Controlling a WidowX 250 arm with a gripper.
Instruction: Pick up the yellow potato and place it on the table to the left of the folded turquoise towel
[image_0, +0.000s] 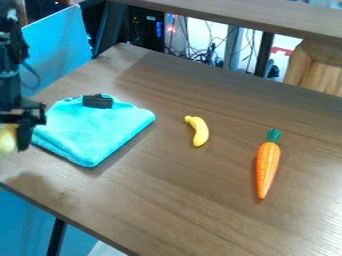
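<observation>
**Robot hand and pale yellow thing at the table's left side, beside a folded turquoise cloth**

From where I'm standing, the black gripper (24, 131) is at the far left of the view, with a pale yellow thing (7, 139) right up against it. The view's edge cuts that yellow thing off, so I can't make out what it is. Nor can I tell whether the hand is clamped on it or standing apart.

Just beside the gripper, a turquoise cloth (93, 132) lies folded on the brown wooden table (174, 200). I can't tell whether the two touch. On the cloth, near its far edge, sits a small black object (98, 101), too blurred for me to name or to say if it bears any print.

Well apart from the cloth, toward the middle of the table, there's a small yellow banana (200, 134), curved, its stem end pointing away from me. Farther right lies an orange carrot (268, 167), its green top away from me and its tip toward me.

Behind the table I see a blue panel (59, 42), a dark box with blue lights (145, 29) and a tangle of cables (194, 54). A red mark (282, 50) shows on something white near a wooden piece (318, 72); it's too small to read.
</observation>
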